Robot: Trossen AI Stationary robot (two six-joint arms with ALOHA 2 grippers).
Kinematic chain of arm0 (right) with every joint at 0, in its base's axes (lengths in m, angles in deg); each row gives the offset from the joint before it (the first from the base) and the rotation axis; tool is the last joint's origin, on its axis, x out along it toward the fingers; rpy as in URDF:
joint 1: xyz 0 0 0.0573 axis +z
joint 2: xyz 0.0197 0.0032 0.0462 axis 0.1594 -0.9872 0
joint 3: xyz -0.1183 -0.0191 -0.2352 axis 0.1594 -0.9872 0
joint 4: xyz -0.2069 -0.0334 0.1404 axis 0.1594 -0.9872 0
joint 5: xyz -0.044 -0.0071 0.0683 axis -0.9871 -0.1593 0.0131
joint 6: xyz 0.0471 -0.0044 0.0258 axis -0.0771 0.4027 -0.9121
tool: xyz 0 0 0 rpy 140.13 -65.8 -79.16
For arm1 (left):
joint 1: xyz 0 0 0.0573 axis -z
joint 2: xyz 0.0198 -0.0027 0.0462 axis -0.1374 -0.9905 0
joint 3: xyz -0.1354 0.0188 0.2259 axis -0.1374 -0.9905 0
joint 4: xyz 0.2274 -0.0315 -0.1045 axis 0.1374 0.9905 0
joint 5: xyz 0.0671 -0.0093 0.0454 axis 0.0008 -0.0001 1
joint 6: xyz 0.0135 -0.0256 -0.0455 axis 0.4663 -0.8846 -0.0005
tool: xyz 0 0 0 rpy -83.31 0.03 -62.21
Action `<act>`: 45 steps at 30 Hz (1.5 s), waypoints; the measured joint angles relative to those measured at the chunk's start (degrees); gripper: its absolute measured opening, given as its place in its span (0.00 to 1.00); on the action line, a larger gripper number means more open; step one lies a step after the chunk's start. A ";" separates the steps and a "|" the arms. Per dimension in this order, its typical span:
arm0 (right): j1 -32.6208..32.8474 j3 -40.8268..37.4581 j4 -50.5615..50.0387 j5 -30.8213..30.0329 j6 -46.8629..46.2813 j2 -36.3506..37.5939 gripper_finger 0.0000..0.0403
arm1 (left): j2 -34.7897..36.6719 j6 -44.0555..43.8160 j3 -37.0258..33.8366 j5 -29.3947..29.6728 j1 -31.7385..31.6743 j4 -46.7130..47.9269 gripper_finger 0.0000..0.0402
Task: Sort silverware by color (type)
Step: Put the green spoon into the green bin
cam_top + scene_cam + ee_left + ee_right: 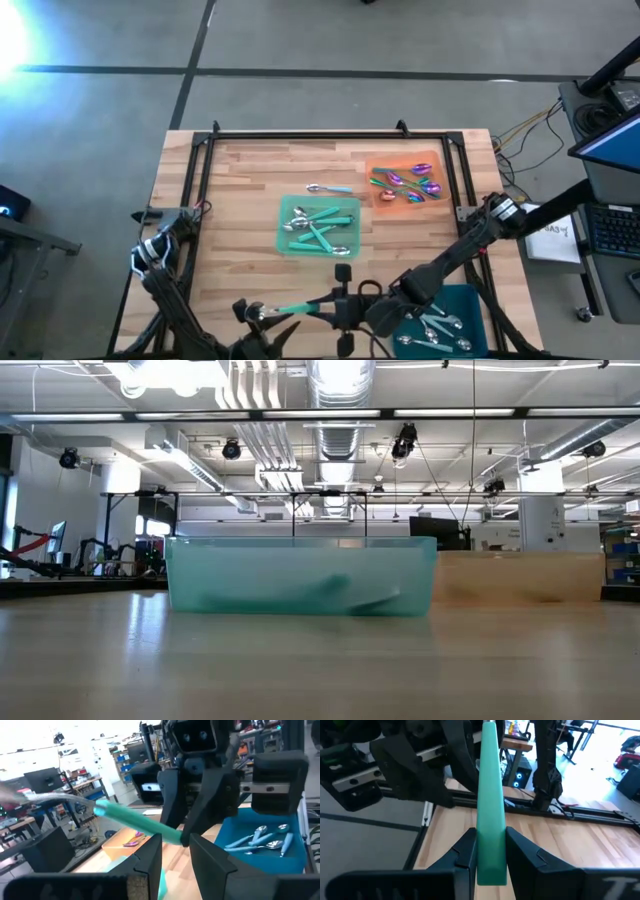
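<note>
Near the front edge of the wooden surface (250, 200), both arms meet over one spoon (290, 309), a silver-headed piece with a teal handle lying level between them. The right claw (345, 305) is clamped on the handle's end; its wrist view shows both fingers (465, 851) pressed against the teal handle. The left claw (258, 318) is at the head end of the same spoon, near the silver bowl. In the left wrist view its own fingers (150, 857) stand slightly apart just under the handle; whether they touch it I cannot tell.

The rest of the silverware lies in three trays and loose on the surface. A green tray (283, 232) at the middle of the surface holds silver spoons with teal handles. An orange tray (374, 162) toward the far right corner holds iridescent purple-pink pieces. A dark teal tray (470, 300) at the front right corner, partly under the right arm, holds several silver spoons. One loose spoon (328, 188) with a light blue handle lies on the bare wood just beyond the green tray's far edge.
</note>
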 joint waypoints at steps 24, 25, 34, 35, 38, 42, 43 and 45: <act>0.13 0.14 4.77 -2.84 6.90 3.02 0.17 | 0.06 -0.24 7.60 0.54 -1.46 6.70 0.21; 0.11 0.14 5.20 -2.94 7.60 3.14 0.17 | 0.07 -0.16 7.93 0.48 -1.55 7.25 0.21; 0.15 0.18 5.62 -3.03 11.72 4.21 0.17 | 0.13 -0.06 14.01 -0.42 -3.70 13.86 0.21; 0.15 0.18 5.63 -3.03 12.35 4.29 0.17 | 0.13 -0.06 14.80 -0.58 -3.85 14.70 0.21; 0.13 0.21 5.62 -3.31 14.13 4.75 0.17 | 0.13 -0.06 16.71 -0.55 -4.47 16.43 0.21; 0.09 0.27 5.63 -3.82 15.92 4.81 0.17 | 0.13 -0.06 18.49 -0.64 -5.04 17.15 0.21; 0.09 0.27 5.54 -3.91 16.20 4.81 0.17 | 0.13 -0.06 18.81 -0.66 -5.15 17.11 0.21; -0.18 0.27 5.29 -4.21 17.42 4.81 0.17 | 0.13 -0.08 19.48 -0.64 -5.42 17.15 0.21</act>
